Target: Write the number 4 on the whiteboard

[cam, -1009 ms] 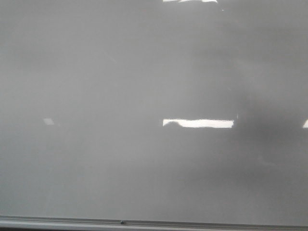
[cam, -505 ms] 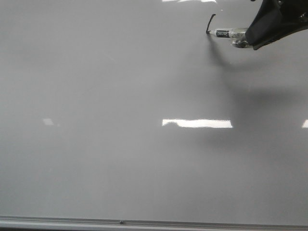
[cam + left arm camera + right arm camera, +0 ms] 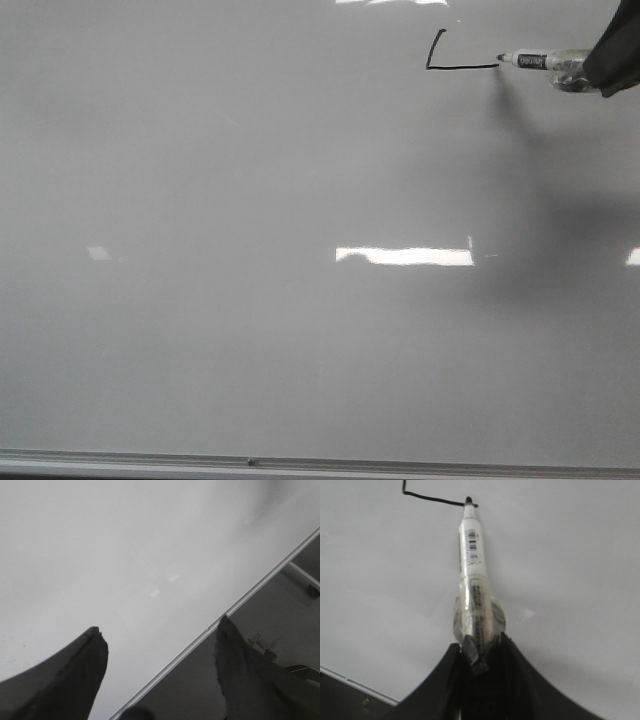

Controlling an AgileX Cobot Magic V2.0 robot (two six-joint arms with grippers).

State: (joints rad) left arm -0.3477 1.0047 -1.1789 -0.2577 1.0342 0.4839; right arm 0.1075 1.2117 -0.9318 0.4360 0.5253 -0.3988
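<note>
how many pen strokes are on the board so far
2, joined as an L: a short black downstroke near the top right of the glossy pale grey whiteboard, and a black crossbar running right to the tip of the white marker held by the right gripper.

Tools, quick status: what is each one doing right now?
Left tool: open, holding nothing.
Right tool: shut on the marker, tip on the whiteboard.

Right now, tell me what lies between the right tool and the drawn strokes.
Only the marker that the right tool grips; its tip touches the crossbar of the unfinished number 4, clearest in the right wrist view.
</note>
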